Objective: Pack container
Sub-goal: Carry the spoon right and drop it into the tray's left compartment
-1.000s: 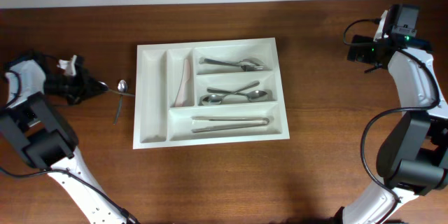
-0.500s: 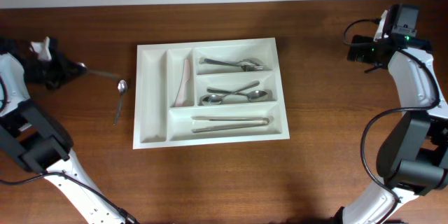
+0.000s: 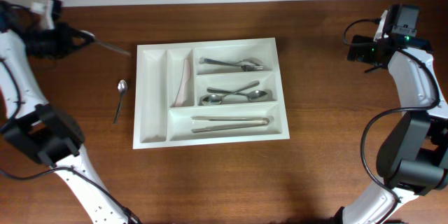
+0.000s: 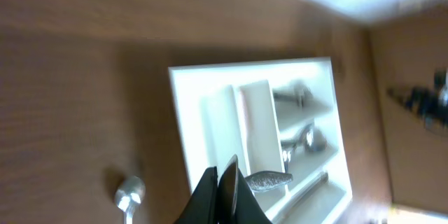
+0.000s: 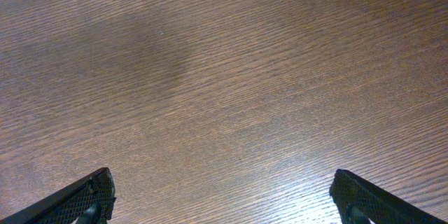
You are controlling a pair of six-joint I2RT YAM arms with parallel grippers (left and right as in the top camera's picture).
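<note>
Grip: left gripper (image 3: pixel 78 37) clamped on a slim metal utensil (image 3: pixel 108 45), held by one end; most of its length juts toward the container. Kind of utensil unreadable.
Container (image 3: pixel 150 98): mid-table, well right of the left gripper. The leftmost narrow slot is bare; the other slots hold cutlery.
Right gripper (image 5: pixel 222 197): fingers wide apart over bare wood at far right, nothing held.
Slip risk: end-held grip with a long overhang, so the utensil could pivot or drop in transit.
Snag risk: a low approach could catch the free tip on the near wall and shove the container.
Sorting risk: release across a divider or into the wrong slot.
Leftover: spoon (image 3: pixel 120 94) on the table just left of the container, not yet packed.
</note>
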